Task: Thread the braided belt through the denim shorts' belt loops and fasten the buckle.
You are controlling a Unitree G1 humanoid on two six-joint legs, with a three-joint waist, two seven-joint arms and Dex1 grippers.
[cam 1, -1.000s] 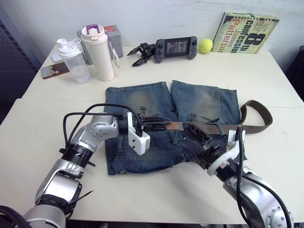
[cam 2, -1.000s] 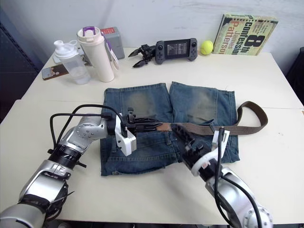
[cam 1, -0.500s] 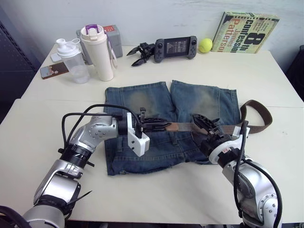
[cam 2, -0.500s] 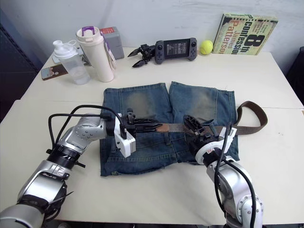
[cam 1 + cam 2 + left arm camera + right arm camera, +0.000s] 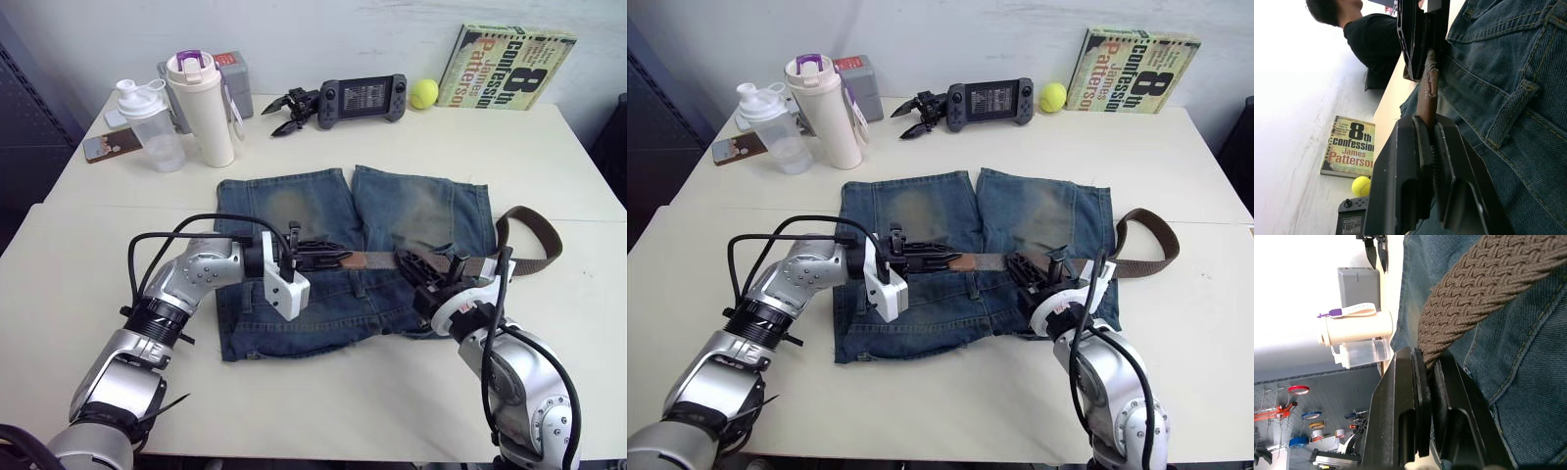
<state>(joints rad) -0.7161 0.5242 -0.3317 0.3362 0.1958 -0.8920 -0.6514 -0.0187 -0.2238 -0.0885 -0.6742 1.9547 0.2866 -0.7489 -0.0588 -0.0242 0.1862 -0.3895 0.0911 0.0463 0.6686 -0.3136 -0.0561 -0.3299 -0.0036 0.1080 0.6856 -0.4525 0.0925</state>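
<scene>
R gripper (image 5: pixel 423 268) has dropped back onto the braided belt (image 5: pixel 470 262), fingers now pinched on the weave. L gripper (image 5: pixel 323 258) still clamps the tan tip over the denim shorts (image 5: pixel 323 294) waistband. Belt spans between them, tail looping past R; looks ready for feeding.

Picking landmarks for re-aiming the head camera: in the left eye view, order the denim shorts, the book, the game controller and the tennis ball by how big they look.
1. denim shorts
2. book
3. game controller
4. tennis ball

The last three sit farther back, so they look smaller than they would up close.
</scene>
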